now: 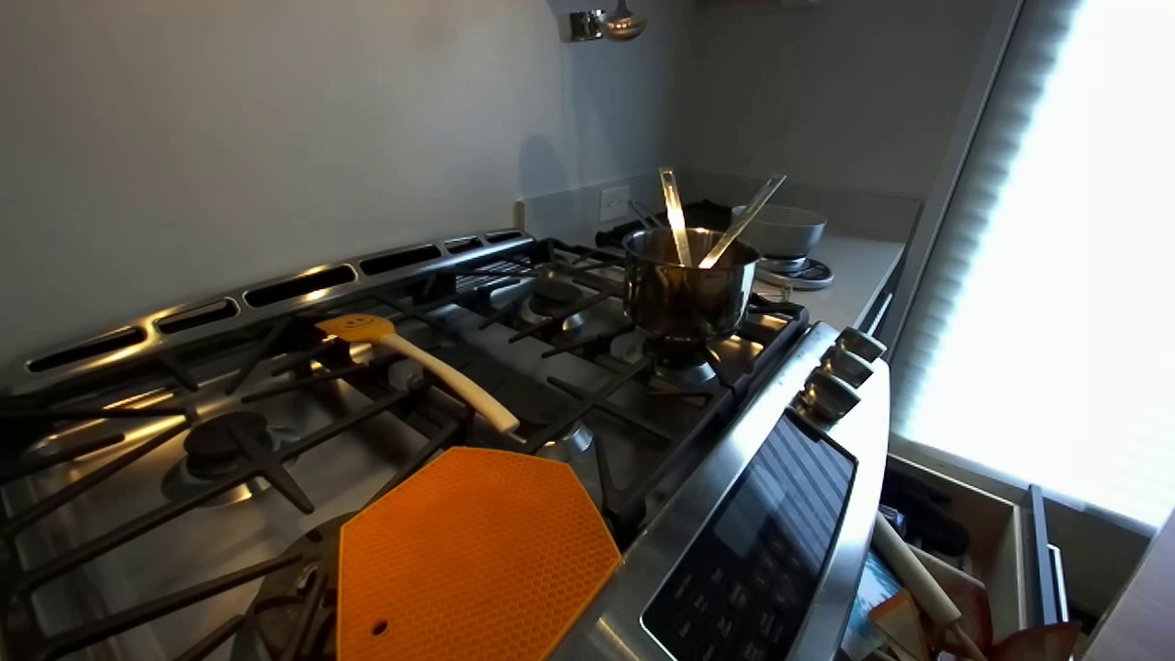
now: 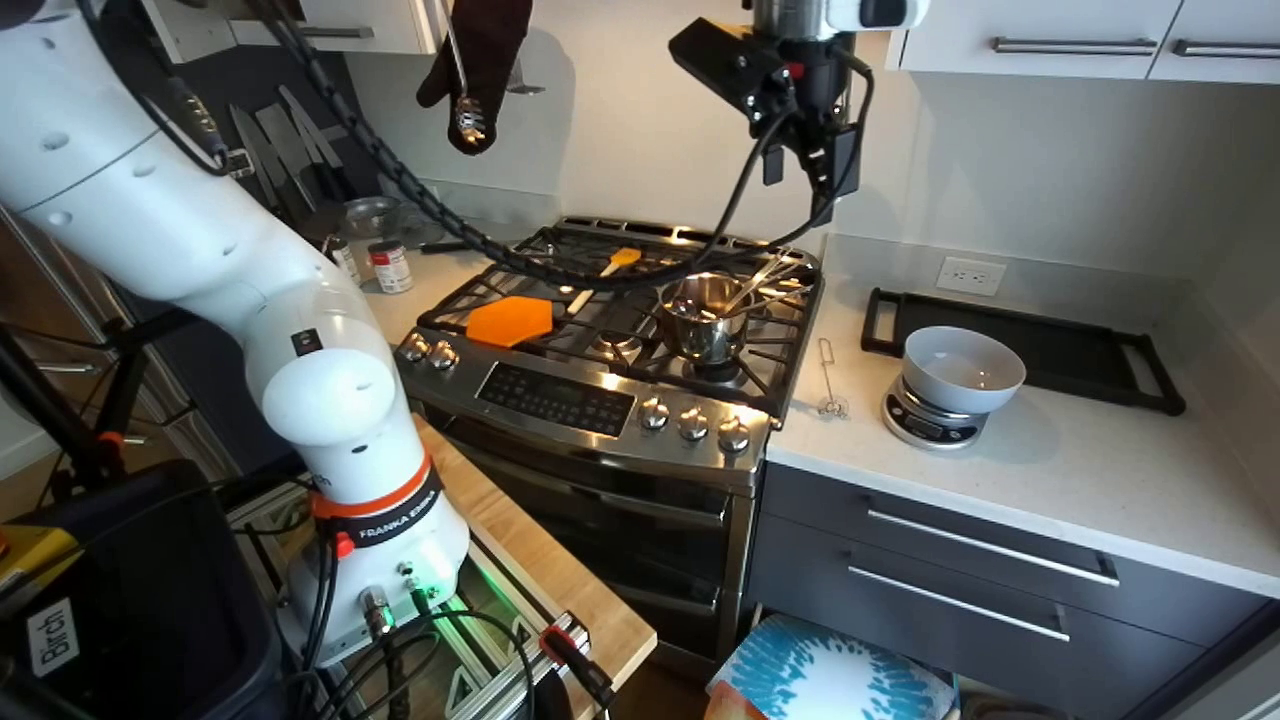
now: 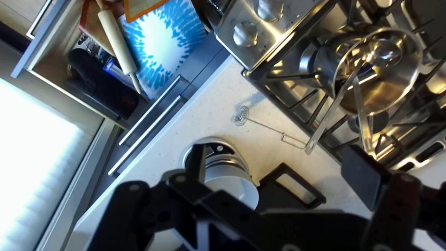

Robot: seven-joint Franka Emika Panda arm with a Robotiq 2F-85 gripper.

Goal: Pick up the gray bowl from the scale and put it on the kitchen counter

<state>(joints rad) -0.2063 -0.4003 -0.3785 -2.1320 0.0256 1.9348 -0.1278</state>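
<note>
The gray bowl [image 2: 963, 370] sits upright on the round silver scale [image 2: 930, 425], on the right part of the light kitchen counter [image 2: 1090, 470]. In an exterior view the bowl [image 1: 788, 231] also shows on the scale [image 1: 810, 275], behind the pot. My gripper [image 2: 800, 185] is open and empty, high above the back right of the stove, to the left of the bowl and well above it. In the wrist view the gripper fingers [image 3: 278, 164] are wide apart. There the bowl [image 3: 235, 186] lies below the left finger, which hides part of it and of the scale [image 3: 226, 153].
A metal pot [image 2: 705, 335] with utensils stands on the stove. A wire whisk [image 2: 828, 385] lies between stove and scale. A black tray [image 2: 1060, 360] lies behind the bowl. An orange mat [image 1: 477, 551] and a spatula [image 1: 450, 376] lie on the grates. A drawer [image 3: 57, 45] stands open.
</note>
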